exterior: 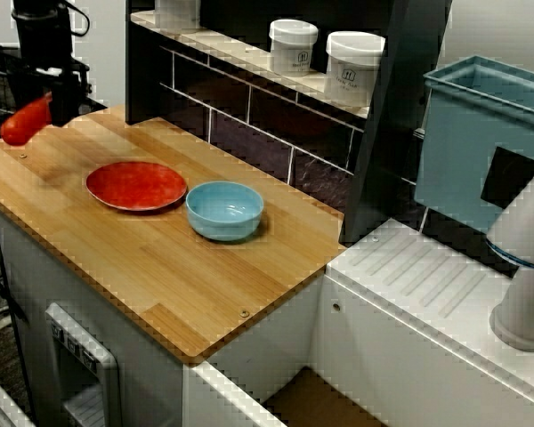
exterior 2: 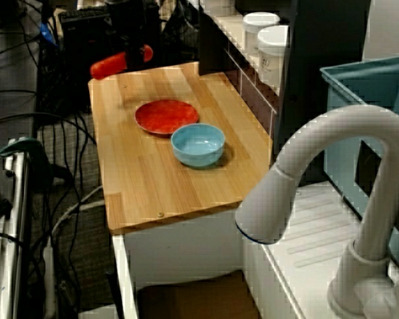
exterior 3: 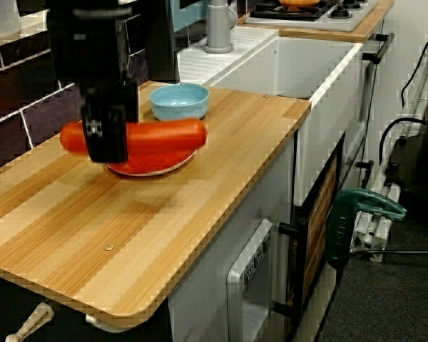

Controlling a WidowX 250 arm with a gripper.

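Clearly grips a long red thing (exterior 3: pixel 164 135) with the claw (exterior 3: pixel 105 135), closed narrow near one end of it. Holds it roughly level, lifted above the wooden tabletop (exterior 3: pixel 128 242) and not touching, at the end far from the white faucet (exterior 2: pixel 339 123). Beyond it, on the tabletop, a red plate (exterior: pixel 135 185); just beside that, toward the faucet, a light blue bowl (exterior: pixel 224 210), upright. Higher up, on the shelf (exterior: pixel 249 60) behind, three white jars (exterior: pixel 294 44).
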